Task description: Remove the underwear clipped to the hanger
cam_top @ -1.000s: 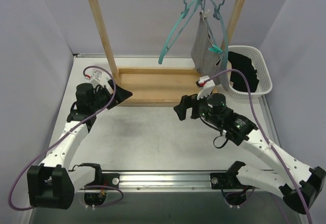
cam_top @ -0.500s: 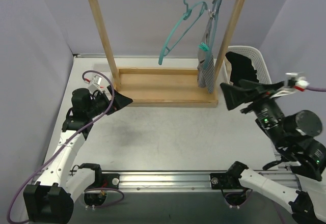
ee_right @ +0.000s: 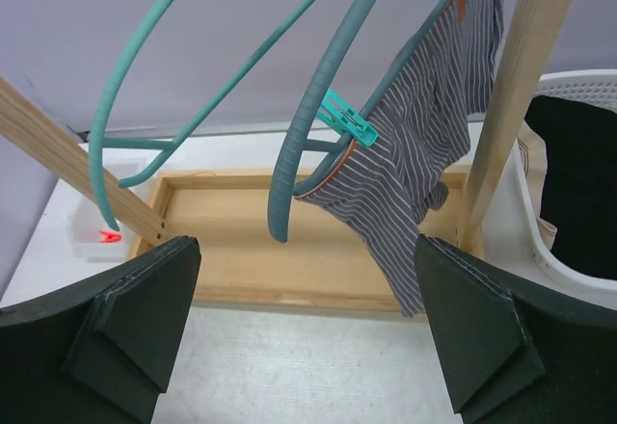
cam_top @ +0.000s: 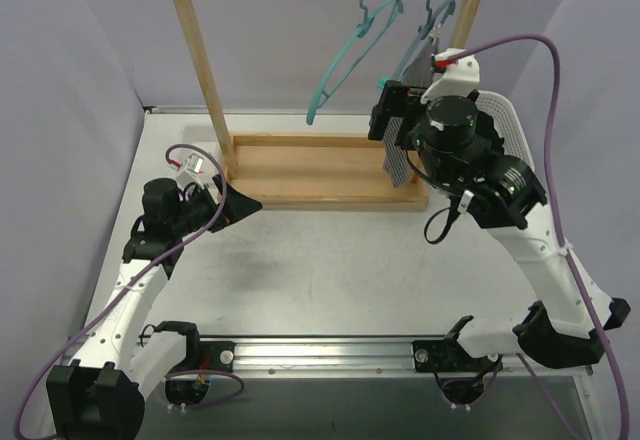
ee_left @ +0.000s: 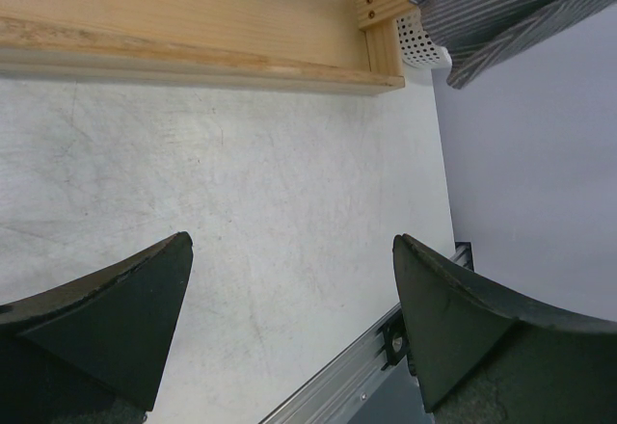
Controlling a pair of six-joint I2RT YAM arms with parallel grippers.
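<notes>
Grey tabletop (cam_top: pixel 330 260) below striped underwear (ee_right: pixel 424 145) on teal hanger (ee_right: pixel 301 125)

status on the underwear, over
Left gripper open, low over table. Right gripper open, facing grey striped underwear, clipped to teal hanger. Black pair in basket. Wooden post close beside.

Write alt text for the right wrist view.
Grey striped underwear hangs from a teal hanger by a teal clip, beside the wooden rack's post. An empty teal hanger hangs left; black underwear lies in a white basket at right; open jaws frame the bottom corners.
</notes>
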